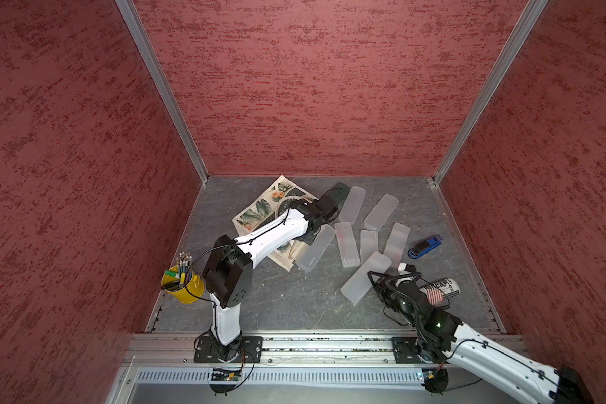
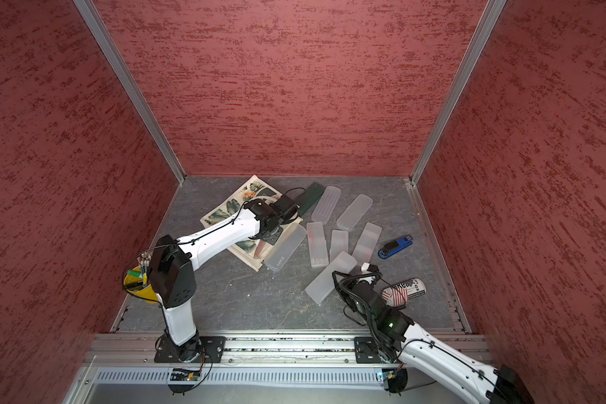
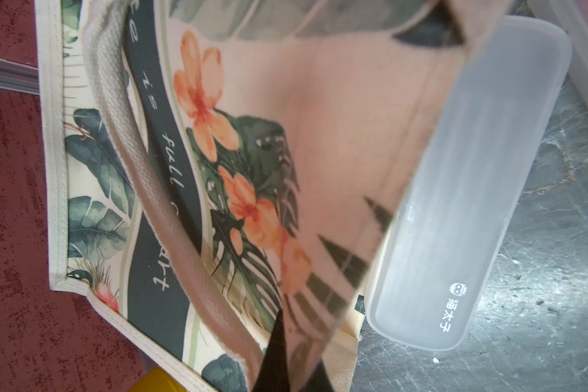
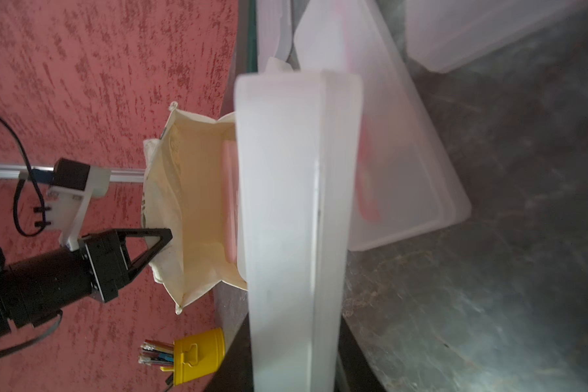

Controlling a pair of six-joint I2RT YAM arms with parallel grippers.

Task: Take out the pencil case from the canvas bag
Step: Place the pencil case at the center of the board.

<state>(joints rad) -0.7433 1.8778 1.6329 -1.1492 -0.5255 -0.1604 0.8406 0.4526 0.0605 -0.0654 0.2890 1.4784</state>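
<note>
Loose cases scattered on the counter. The canvas bag is held up, left gripper pressed shut on its rim, mouth open. The right gripper pinches a frosted pencil case, well clear of the bag. Extraction looks done, set-down left. Pink case inside the bag.
</note>
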